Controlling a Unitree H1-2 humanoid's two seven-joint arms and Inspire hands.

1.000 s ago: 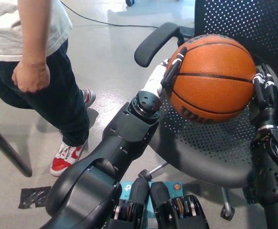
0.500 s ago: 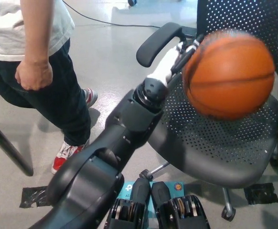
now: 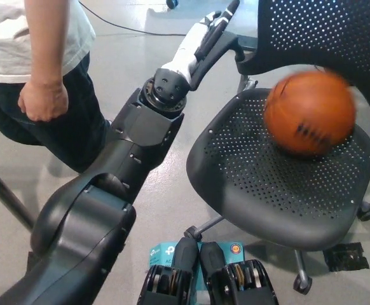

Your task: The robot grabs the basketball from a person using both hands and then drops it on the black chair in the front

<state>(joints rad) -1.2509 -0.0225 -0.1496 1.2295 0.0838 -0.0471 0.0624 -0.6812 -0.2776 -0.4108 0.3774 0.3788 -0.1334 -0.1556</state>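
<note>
Basketball (image 3: 309, 113) blurred, on black chair (image 3: 255, 184) seat, well apart from left hand (image 3: 201, 32); hand released, holds nothing.

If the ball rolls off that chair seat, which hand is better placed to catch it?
Left, probably. The white left hand hangs open by the chair's armrest, well apart from the basketball; the right hand is out of view.

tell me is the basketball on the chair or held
On the chair: the blurred basketball sits at the seat, no hand touching it.

Basketball (image 3: 309, 112) motion-blurred — person (image 3: 39, 70) cut off by the top edge.
</note>
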